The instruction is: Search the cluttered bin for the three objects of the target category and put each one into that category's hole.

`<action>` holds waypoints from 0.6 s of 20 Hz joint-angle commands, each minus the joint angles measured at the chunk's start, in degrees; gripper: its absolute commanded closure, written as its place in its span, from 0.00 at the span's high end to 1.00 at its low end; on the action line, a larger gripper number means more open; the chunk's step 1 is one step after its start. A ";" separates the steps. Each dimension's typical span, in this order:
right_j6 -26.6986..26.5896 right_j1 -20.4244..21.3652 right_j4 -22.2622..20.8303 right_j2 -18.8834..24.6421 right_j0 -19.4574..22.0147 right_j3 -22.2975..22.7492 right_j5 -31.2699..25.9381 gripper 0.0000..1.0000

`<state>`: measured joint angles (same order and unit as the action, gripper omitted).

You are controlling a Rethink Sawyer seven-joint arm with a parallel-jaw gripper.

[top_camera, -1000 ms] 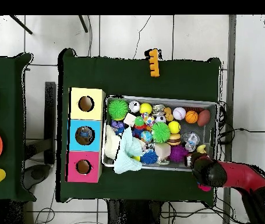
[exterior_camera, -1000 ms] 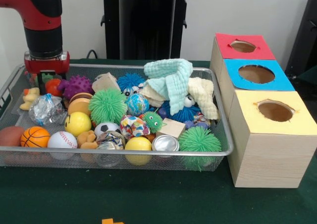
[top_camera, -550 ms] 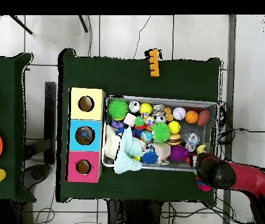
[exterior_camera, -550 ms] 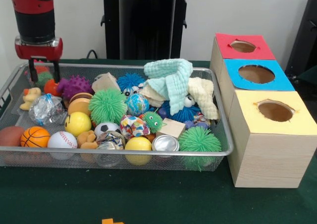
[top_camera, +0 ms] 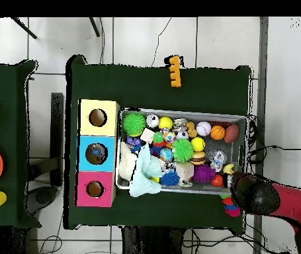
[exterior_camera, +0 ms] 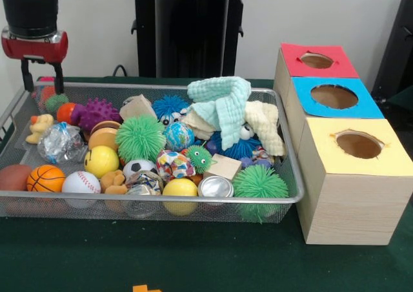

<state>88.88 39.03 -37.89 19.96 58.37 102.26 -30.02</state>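
Red and black arm hangs vertical; its gripper points down, two fingers parted, holding nothing.

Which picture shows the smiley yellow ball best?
The front view: the smiley yellow ball faces that camera in the wire bin, so its eyes and grin show. From overhead it is only a plain yellow dot among the other toys, with no face visible.

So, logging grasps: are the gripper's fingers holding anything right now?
Empty. In the front view the gripper hangs above the wire mesh bin's far corner, its two black fingers apart with nothing between them.
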 commanded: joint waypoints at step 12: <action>1.66 -4.44 -3.66 -1.37 0.76 6.88 6.08 1.00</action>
<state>88.88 37.28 -37.94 19.65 58.43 104.39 -28.07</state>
